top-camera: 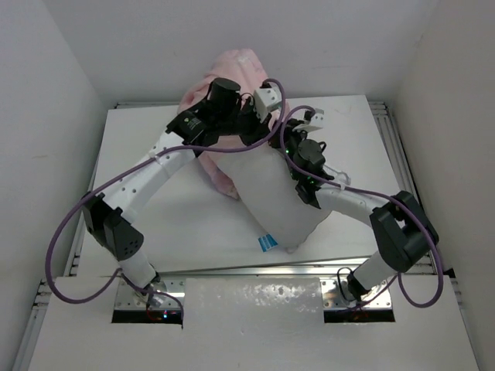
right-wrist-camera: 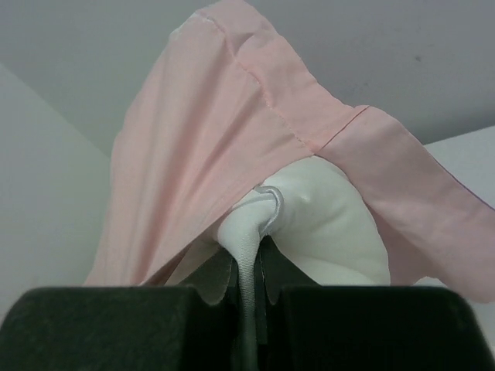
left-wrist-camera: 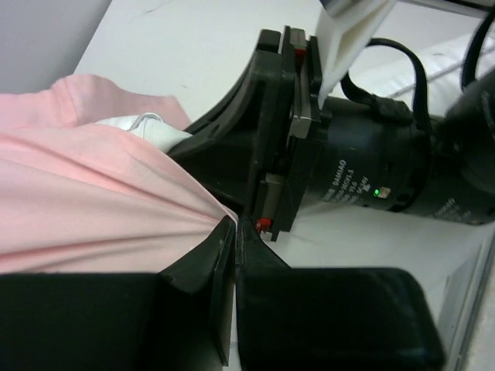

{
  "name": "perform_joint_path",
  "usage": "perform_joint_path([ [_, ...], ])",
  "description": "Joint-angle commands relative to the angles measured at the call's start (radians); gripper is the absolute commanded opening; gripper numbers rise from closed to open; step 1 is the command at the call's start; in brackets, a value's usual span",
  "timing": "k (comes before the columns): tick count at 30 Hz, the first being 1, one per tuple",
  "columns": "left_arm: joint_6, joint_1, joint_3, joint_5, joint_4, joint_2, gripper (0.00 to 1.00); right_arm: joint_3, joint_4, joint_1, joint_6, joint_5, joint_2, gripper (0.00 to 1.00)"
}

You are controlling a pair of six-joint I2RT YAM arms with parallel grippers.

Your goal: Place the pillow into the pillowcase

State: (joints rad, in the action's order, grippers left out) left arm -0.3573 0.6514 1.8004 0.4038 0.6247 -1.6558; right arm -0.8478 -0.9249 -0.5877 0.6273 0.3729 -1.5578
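Right gripper (right-wrist-camera: pixel 247 267), reaching forward, pinches pillow (right-wrist-camera: pixel 332 224); left gripper (left-wrist-camera: pixel 236 232) pinches pillowcase (left-wrist-camera: pixel 93 216).

A plump white rectangular pillow (top-camera: pixel 274 197) is laid slantwise on the bench (top-camera: pixel 170 224), its blue tag (top-camera: pixel 267 242) at the near corner. Its far end is partly covered by a thin pale pink pillowcase (top-camera: pixel 232 66).

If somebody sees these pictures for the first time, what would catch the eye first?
The big white pillow lies in the middle of the table, its far end under the pale pink pillowcase. There the left claw pinches pink cloth and the right claw pinches a fold of the white pillow.
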Motion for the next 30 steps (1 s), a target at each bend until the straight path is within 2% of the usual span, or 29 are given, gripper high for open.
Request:
perform_joint_path([
  [1, 0.040, 0.024, 0.034, 0.106, -0.051, -0.045, 0.00, -0.074, -0.229, 0.012, 0.152, 0.104, -0.037, 0.00],
  [3, 0.050, -0.012, 0.130, 0.119, -0.048, -0.122, 0.00, -0.034, -0.235, 0.009, 0.193, 0.104, -0.062, 0.00],
  [5, 0.032, -0.019, 0.143, 0.092, -0.037, -0.157, 0.00, -0.008, -0.226, 0.014, 0.210, 0.107, -0.079, 0.00],
  [6, 0.023, -0.019, 0.130, 0.072, -0.043, -0.159, 0.03, -0.005, -0.209, 0.019, 0.215, 0.104, -0.081, 0.00],
  [7, 0.011, -0.021, 0.113, 0.049, -0.048, -0.159, 0.17, -0.001, -0.159, 0.034, 0.222, 0.115, -0.082, 0.00],
  [8, -0.002, -0.021, 0.096, -0.017, -0.054, -0.160, 0.47, 0.007, -0.131, 0.045, 0.244, 0.118, -0.079, 0.04],
  [9, -0.003, -0.019, 0.097, -0.049, -0.054, -0.165, 0.59, 0.010, -0.102, 0.058, 0.258, 0.115, -0.077, 0.11],
  [10, -0.005, -0.021, 0.108, -0.100, -0.051, -0.168, 0.70, 0.013, -0.045, 0.084, 0.273, 0.106, -0.077, 0.30],
  [11, -0.003, -0.022, 0.128, -0.115, -0.046, -0.168, 0.94, 0.007, -0.017, 0.097, 0.264, 0.097, -0.082, 0.40],
  [12, -0.003, -0.025, 0.137, -0.125, -0.039, -0.162, 1.00, -0.002, 0.012, 0.109, 0.249, 0.081, -0.085, 0.50],
  [13, -0.002, -0.026, 0.145, -0.137, -0.037, -0.154, 1.00, -0.016, 0.087, 0.133, 0.195, 0.063, -0.091, 0.60],
  [14, 0.003, -0.029, 0.146, -0.148, -0.036, -0.125, 1.00, -0.057, 0.137, 0.147, 0.160, 0.008, -0.096, 0.75],
  [16, 0.032, -0.032, 0.137, -0.218, -0.042, -0.064, 1.00, -0.130, 0.309, 0.201, 0.088, -0.079, -0.108, 0.83],
  [18, 0.069, -0.035, 0.091, -0.278, -0.046, -0.010, 1.00, -0.177, 0.473, 0.253, 0.033, -0.234, -0.116, 0.96],
  [19, 0.130, -0.042, 0.062, -0.348, -0.049, 0.054, 1.00, -0.232, 0.535, 0.267, -0.041, -0.288, -0.119, 0.99],
  [20, 0.164, -0.050, -0.029, -0.371, -0.068, 0.092, 1.00, -0.265, 0.610, 0.279, -0.079, -0.351, -0.119, 0.99],
  [21, 0.202, -0.070, -0.085, -0.411, -0.078, 0.169, 1.00, -0.295, 0.747, 0.288, -0.178, -0.368, -0.122, 0.99],
  [22, 0.295, -0.084, -0.211, -0.440, -0.085, 0.201, 1.00, -0.356, 0.809, 0.287, -0.233, -0.370, -0.123, 0.99],
  [23, 0.338, -0.101, -0.276, -0.441, -0.088, 0.230, 1.00, -0.384, 0.872, 0.289, -0.276, -0.370, -0.127, 0.99],
  [25, 0.438, -0.153, -0.419, -0.408, -0.076, 0.260, 1.00, -0.427, 0.997, 0.289, -0.357, -0.358, -0.124, 0.99],
  [27, 0.484, -0.197, -0.482, -0.340, -0.056, 0.240, 1.00, -0.463, 1.083, 0.293, -0.414, -0.330, -0.120, 0.99],
  [29, 0.474, -0.220, -0.521, -0.284, -0.046, 0.212, 0.88, -0.509, 1.206, 0.295, -0.445, -0.309, -0.123, 0.99],
  [30, 0.436, -0.237, -0.520, -0.204, -0.042, 0.170, 0.80, -0.575, 1.262, 0.296, -0.463, -0.293, -0.125, 0.99],
])
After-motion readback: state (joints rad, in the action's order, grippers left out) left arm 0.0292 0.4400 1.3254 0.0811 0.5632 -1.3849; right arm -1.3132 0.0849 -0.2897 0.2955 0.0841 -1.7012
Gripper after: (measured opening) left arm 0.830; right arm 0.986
